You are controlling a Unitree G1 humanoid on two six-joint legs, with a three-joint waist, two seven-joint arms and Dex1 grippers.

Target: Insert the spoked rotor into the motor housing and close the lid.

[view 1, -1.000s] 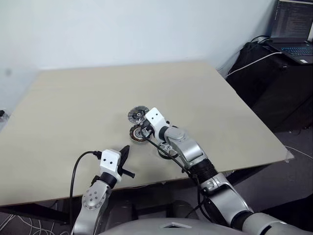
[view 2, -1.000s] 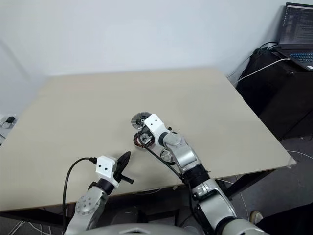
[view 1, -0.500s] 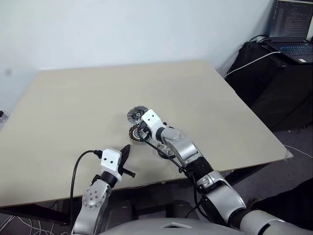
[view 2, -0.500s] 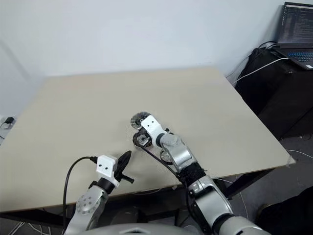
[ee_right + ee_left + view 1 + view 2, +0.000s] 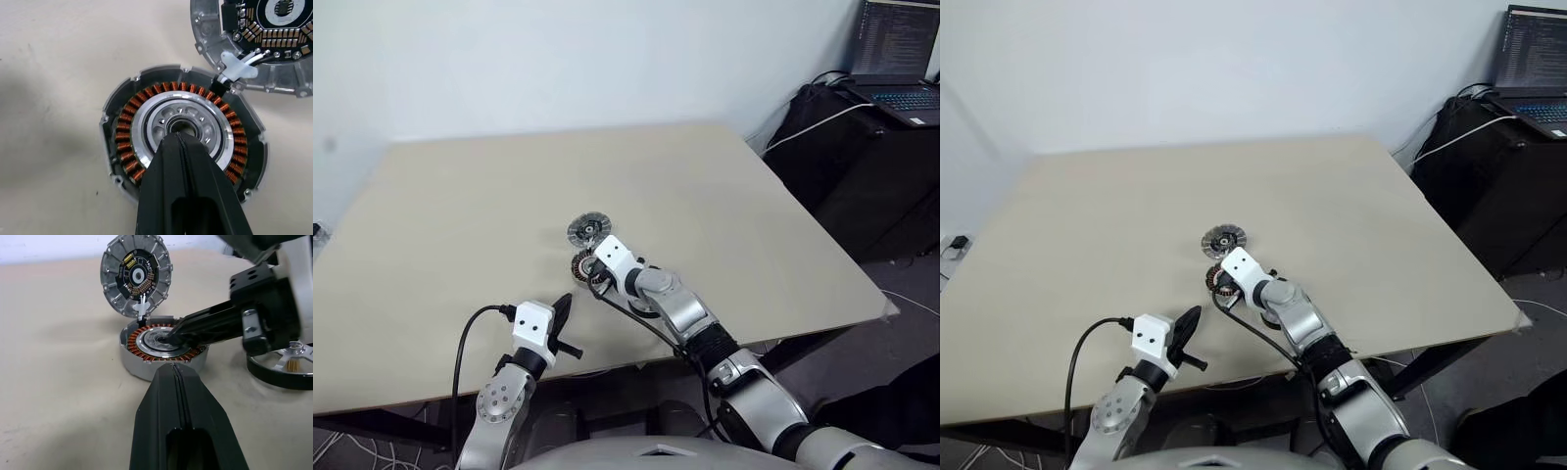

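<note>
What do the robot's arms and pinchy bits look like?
Both arms are shiny silver-grey with rounded joints. A ribbed black sleeve wraps the right forearm. Each wrist carries a white boxy block with small black dots. Black cables loop beside each arm. The left tool and right tool each have two slim black fingers tapering to a point.

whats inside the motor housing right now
Inside the motor housing sits a ring of coppery windings around a silvery centre with a dark middle hole. The shut right gripper tips rest at that hole, covering part of the centre and near windings.
</note>
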